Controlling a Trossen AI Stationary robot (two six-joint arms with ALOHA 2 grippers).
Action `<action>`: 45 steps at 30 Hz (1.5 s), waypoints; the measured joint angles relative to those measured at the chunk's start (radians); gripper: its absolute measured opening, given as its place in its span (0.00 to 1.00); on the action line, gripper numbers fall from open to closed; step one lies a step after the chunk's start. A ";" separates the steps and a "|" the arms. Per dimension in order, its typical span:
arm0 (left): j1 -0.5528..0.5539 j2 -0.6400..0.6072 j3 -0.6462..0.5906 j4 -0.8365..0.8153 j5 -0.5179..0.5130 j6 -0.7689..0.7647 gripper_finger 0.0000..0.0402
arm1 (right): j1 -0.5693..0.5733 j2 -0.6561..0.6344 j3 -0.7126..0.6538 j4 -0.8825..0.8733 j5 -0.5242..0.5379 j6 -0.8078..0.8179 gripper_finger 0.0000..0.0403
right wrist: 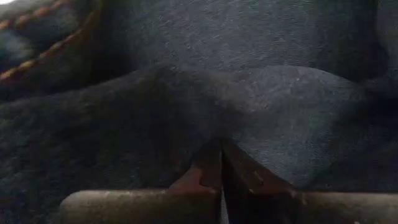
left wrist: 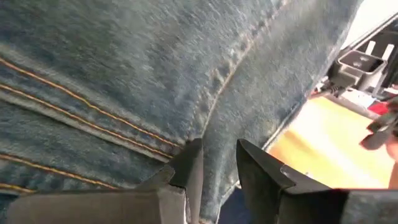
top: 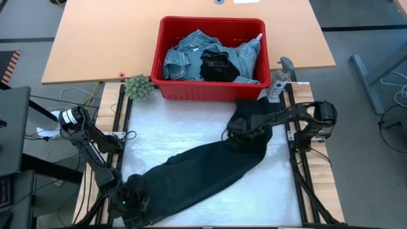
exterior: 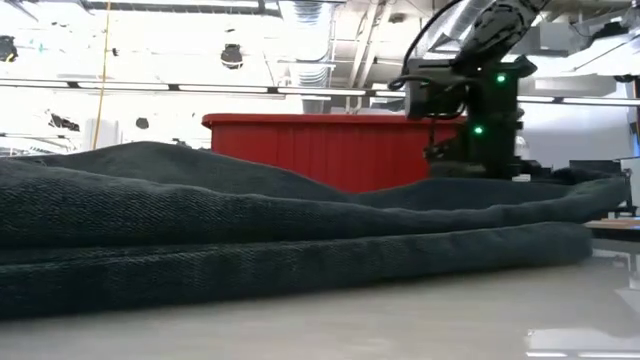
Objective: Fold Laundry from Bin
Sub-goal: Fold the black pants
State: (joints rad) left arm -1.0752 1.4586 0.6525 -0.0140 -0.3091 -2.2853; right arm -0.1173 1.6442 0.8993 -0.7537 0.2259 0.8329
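Observation:
A pair of dark jeans (top: pixel 203 168) lies slantwise on the white table top, from the near left corner to the far right; in the low view the jeans (exterior: pixel 250 230) lie in thick folds. My left gripper (top: pixel 130 202) is shut on their near left end. My right gripper (top: pixel 236 132) is shut on their bunched far right end. The red bin (top: pixel 210 92) stands at the far edge and holds light blue denim (top: pixel 184 57) and a black piece (top: pixel 219 63). My left gripper pinches a fold of the jeans' denim beside an orange-stitched seam (left wrist: pixel 217 180) between its two fingers (left wrist: pixel 193 168). The cloth fills the gap between them. It comes in slanting down at the near left end, which is held a little above the table. My right gripper has its fingertips (right wrist: pixel 211 168) closed together on a raised ridge of the dark denim (right wrist: pixel 217 134), coming from above and pointing steeply down. How many layers it has cannot be told. The cloth around the fingers lies bunched and slack on the table.
A small green plant (top: pixel 138 86) stands left of the bin and a spray bottle (top: pixel 278 81) right of it. Black frame rails (top: pixel 296 159) run along both sides of the white top. Bare white surface (top: pixel 165 130) lies far left of the jeans.

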 joint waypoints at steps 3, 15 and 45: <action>0.000 0.000 0.000 -0.003 0.001 0.019 0.21 | -0.055 -0.055 0.033 -0.017 -0.002 0.035 0.06; -0.017 -0.001 0.000 -0.189 0.036 -0.083 0.21 | -0.110 -0.404 0.200 -0.395 0.282 0.020 0.05; -0.047 -0.002 0.002 -0.442 0.078 -0.021 0.21 | -0.511 -0.367 -0.201 -0.148 0.160 0.027 0.47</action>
State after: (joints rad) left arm -1.1217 1.4563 0.6544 -0.4562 -0.2312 -2.3064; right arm -0.6285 1.2774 0.6987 -0.9020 0.3860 0.8595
